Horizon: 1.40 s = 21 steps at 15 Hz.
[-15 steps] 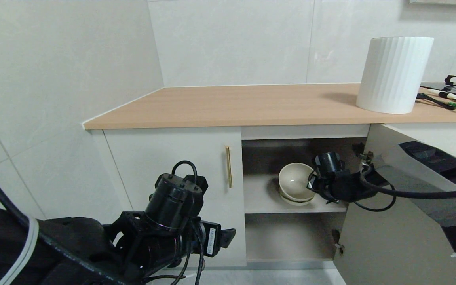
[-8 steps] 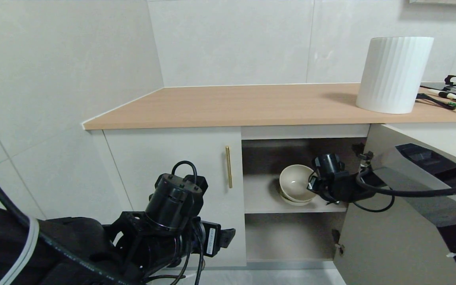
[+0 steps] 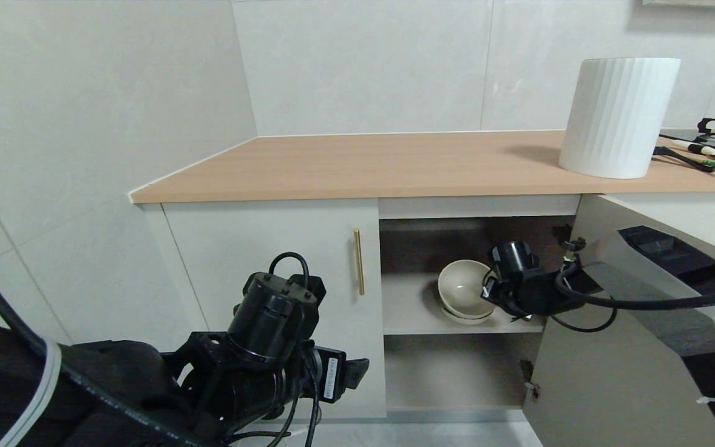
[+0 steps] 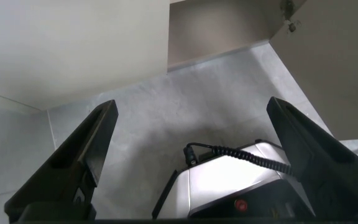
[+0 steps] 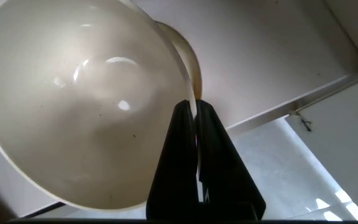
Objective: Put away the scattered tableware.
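The right tool is pinched narrow on the rim of a cream ceramic bowl, one finger inside the wall and one outside, and holds it within the open grey cabinet over the upper shelf. In the head view the bowl lies at nine o'clock from the tool's wrist. It is tilted, with its mouth turned out toward the room rather than up. At six o'clock of it, a second cream bowl rests on the shelf. The next move, as I judge it, turns on that vertical relation: level the held bowl and lower it into the one beneath. The right arm is plainly the nearer. The left tool hangs at seven o'clock of the head view, low before the closed door with the gold bar handle, its fingers spread wide and holding nothing, aimed at the grey floor. Whether the two bowls already touch I cannot tell, since the upper one covers the seam. On the wooden table, at two o'clock, stands a white ribbed cylinder, and some dark utensils beyond it are cut off by the edge.
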Available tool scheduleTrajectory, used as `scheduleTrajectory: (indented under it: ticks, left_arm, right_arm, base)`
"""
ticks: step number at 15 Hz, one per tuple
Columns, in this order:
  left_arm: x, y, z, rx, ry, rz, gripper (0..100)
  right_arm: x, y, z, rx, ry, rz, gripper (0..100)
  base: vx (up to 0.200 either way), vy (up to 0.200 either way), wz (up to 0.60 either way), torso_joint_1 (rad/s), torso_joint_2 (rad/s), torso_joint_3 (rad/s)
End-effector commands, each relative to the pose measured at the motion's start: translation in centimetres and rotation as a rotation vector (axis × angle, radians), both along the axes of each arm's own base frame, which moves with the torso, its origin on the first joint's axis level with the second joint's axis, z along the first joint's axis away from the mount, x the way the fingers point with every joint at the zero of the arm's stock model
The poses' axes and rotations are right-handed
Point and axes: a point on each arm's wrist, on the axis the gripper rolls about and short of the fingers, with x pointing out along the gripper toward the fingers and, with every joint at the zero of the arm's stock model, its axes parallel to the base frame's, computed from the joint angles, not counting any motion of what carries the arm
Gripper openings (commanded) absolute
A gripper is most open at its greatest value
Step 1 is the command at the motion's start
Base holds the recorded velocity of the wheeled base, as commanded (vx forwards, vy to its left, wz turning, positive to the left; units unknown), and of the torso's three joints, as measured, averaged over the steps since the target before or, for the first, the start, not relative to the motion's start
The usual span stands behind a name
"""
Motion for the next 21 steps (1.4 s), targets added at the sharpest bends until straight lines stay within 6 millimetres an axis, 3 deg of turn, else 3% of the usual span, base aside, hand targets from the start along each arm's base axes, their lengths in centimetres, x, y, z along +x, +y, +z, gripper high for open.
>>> scheduleTrajectory:
  ticks: [1, 2, 3, 11, 13, 16, 18, 21]
  left_arm:
    - [0.0, 0.0, 0.0, 0.0, 0.0, 0.001, 100]
    - [0.0, 0.0, 0.0, -0.002, -0.001, 0.002, 100]
    - [0.0, 0.0, 0.0, -0.001, -0.001, 0.001, 100]
    - [0.0, 0.0, 0.2, -0.005, -0.005, 0.002, 100]
    - [0.0, 0.4, 1.0, -0.022, -0.027, 0.012, 100]
    - [-0.4, 4.0, 5.6, -0.088, -0.165, 0.082, 100]
    - [-1.3, 5.8, 7.2, -0.1, -0.196, 0.119, 100]
    - [-5.8, 9.0, 10.2, -0.107, -0.199, 0.136, 100]
  right_arm:
    - [0.0, 0.0, 0.0, 0.0, -0.001, 0.0, 0]
    - [0.0, 0.0, 0.0, 0.0, -0.001, 0.0, 0]
    - [0.0, 0.0, 0.0, 0.0, -0.001, 0.0, 100]
    - [-0.2, 0.0, 0.3, 0.001, 0.009, 0.005, 100]
    - [-1.1, 0.2, 2.3, -0.002, 0.032, 0.011, 100]
    - [-5.6, 1.9, 5.8, -0.015, 0.076, 0.089, 100]
    - [-7.9, 1.5, 8.3, -0.047, 0.065, 0.143, 100]
    - [-15.3, 0.6, 13.6, -0.071, 0.037, 0.362, 100]
  base:
    - [0.0, 0.0, 0.0, 0.0, 0.0, 0.0]
    - [0.0, 0.0, 0.0, 0.0, 0.0, 0.0]
    - [0.0, 0.0, 0.0, 0.0, 0.0, 0.0]
    - [0.0, 0.0, 0.0, 0.0, 0.0, 0.0]
    - [0.0, 0.0, 0.0, 0.0, 0.0, 0.0]
    - [0.0, 0.0, 0.0, 0.0, 0.0, 0.0]
    - [0.0, 0.0, 0.0, 0.0, 0.0, 0.0]
    - [0.0, 0.0, 0.0, 0.0, 0.0, 0.0]
